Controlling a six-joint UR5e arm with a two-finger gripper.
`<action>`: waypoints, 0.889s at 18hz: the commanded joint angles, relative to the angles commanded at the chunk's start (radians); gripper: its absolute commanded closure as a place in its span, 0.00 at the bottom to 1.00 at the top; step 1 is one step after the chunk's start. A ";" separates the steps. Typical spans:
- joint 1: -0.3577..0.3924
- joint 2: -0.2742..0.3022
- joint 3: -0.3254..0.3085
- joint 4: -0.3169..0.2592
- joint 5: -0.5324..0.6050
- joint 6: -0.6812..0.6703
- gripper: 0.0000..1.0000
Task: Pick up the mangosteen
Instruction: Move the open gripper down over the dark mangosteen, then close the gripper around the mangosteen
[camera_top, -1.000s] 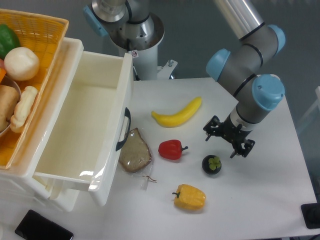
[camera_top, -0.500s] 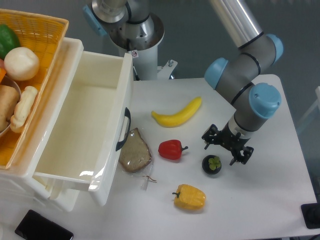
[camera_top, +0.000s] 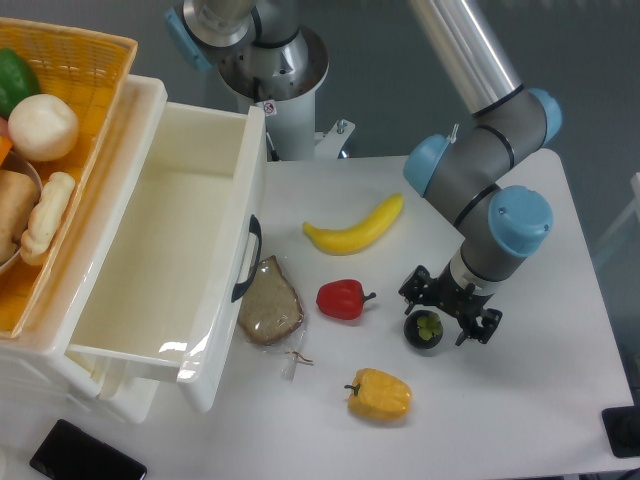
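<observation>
So my gripper (camera_top: 447, 313) is spread wide right over the mangosteen (camera_top: 424, 328), fingers splayed to either side, nothing pinched. Can't tell if a fingertip is actually touching the fruit or just hanging above it. The mangosteen sits on the white counter (camera_top: 540, 380), dark and round with its little green cap facing up, just peeking out at about 7 o'clock from the gripper. At 9 o'clock from it there's the red bell pepper (camera_top: 342, 299), close by but apart. The yellow pepper (camera_top: 379, 394) lies at roughly 7 o'clock from the mangosteen, near the front edge. The banana (camera_top: 355, 227) is up at 11 o'clock, well apart. A slice of bread in a clear bag (camera_top: 270, 303) sits past the red pepper, just beside the open white drawer (camera_top: 160, 240). A wicker basket (camera_top: 85, 90) with veggies is at far left, and a black phone (camera_top: 87, 453) down in the corner.
</observation>
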 joint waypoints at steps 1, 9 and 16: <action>-0.012 -0.009 -0.002 0.000 0.023 0.000 0.00; -0.023 -0.020 0.000 0.000 0.058 0.011 0.29; -0.015 -0.011 0.021 0.000 0.055 0.009 0.63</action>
